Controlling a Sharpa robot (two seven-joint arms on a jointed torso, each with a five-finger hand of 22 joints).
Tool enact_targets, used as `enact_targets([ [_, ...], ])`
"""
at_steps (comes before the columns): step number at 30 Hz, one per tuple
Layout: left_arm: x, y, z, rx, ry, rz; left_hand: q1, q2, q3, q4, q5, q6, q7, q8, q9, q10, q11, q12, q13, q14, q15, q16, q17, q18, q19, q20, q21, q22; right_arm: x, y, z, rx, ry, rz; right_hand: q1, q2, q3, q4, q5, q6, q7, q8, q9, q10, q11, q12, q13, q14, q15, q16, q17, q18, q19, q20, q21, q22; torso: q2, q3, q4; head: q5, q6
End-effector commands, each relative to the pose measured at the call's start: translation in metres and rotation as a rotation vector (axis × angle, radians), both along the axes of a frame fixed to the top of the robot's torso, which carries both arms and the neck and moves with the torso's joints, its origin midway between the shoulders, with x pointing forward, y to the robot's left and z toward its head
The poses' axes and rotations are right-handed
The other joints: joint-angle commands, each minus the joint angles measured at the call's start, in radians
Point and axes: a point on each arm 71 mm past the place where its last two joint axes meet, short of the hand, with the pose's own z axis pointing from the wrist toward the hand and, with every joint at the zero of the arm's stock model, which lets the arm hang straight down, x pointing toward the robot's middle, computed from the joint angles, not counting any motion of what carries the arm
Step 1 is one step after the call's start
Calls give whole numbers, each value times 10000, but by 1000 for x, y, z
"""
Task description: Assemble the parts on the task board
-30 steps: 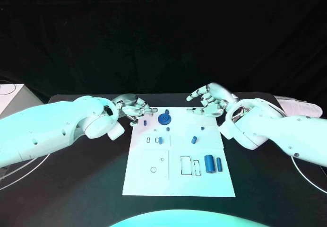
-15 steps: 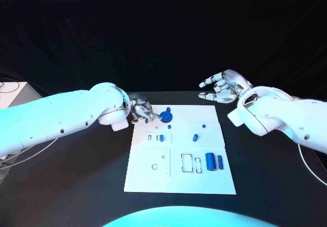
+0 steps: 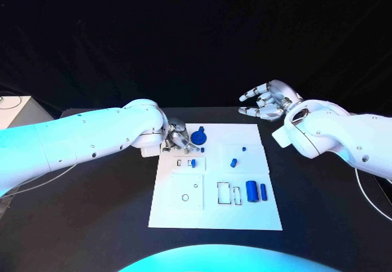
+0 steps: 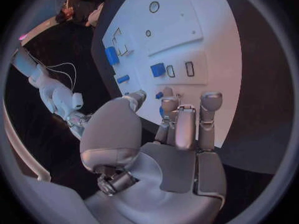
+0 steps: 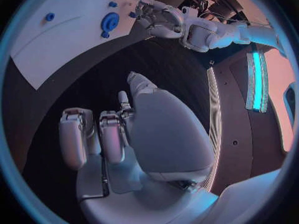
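Note:
The white task board (image 3: 216, 212) lies in the middle of the black table. A round blue part (image 3: 199, 136) stands near its far left corner, and the same round part (image 5: 110, 21) appears in the right wrist view. My left hand (image 3: 178, 140) reaches over that corner with its fingers (image 4: 210, 104) stretched out just beside the round part, holding nothing. A small blue piece (image 4: 159, 95) lies by the fingertips. Two blue cylinders (image 3: 256, 191) lie on the board's near right. My right hand (image 3: 265, 101) hovers beyond the far right corner, fingers loosely apart and empty.
More small blue pieces (image 3: 234, 163) (image 3: 194, 163) and outlined slots (image 3: 223, 194) mark the board's middle. A white box (image 3: 12, 116) stands at the table's far left. Cables (image 3: 371, 198) loop on the table at both sides.
My left hand has moved right, onto the board's far left corner beside the round blue part. My right hand has moved slightly away from the board's far edge.

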Motion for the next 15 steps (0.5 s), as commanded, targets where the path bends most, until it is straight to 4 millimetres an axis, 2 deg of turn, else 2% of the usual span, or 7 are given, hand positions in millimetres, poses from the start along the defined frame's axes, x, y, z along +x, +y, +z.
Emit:
enact_targets([
  [1,-3,-5,-3,424,455,-454,-130,-9,-65,0,-24,-60,-10,38,15,-40,-10,-13,-63,38,22,44,-42,-144,6,15,32,-46,1,0,0,30,42,20,-50,-92,67,-10,12,-62,0,41,7,-104,11,-54,1429,1006,-11,-18,2503,166,391,-6,-93,1789,17,-14,16,-15,-4],
  [7,-6,-12,-10,575,703,-692,-179,26,-98,1,-24,-73,-9,43,43,-52,-9,-7,-58,39,24,51,-26,-147,8,16,39,-33,2,0,-1,21,66,-5,-71,-102,79,-2,-5,-72,1,45,6,-119,12,-70,1415,1007,-9,-16,2507,169,383,-5,-108,1778,16,-11,-20,12,-57],
  [11,-7,-14,-12,655,802,-776,-202,59,-108,0,-21,-79,-9,46,60,-77,-9,-25,-89,30,25,43,-44,-142,-15,17,26,-60,2,0,-1,14,89,2,-87,-107,87,6,-16,-76,2,50,6,-127,13,-79,1407,1007,-8,-16,2507,175,372,-4,-129,1764,24,-15,-21,-12,-36],
  [15,-7,-14,-14,694,894,-797,-212,88,-113,-3,-17,-91,-7,45,73,-126,-7,-67,-155,26,26,41,-49,-135,-41,18,9,-92,2,0,-1,15,82,-6,-87,-107,87,6,-16,-76,2,50,6,-127,13,-79,1407,1007,-8,-16,2507,175,372,-4,-129,1764,10,-11,-2,-19,-84],
])
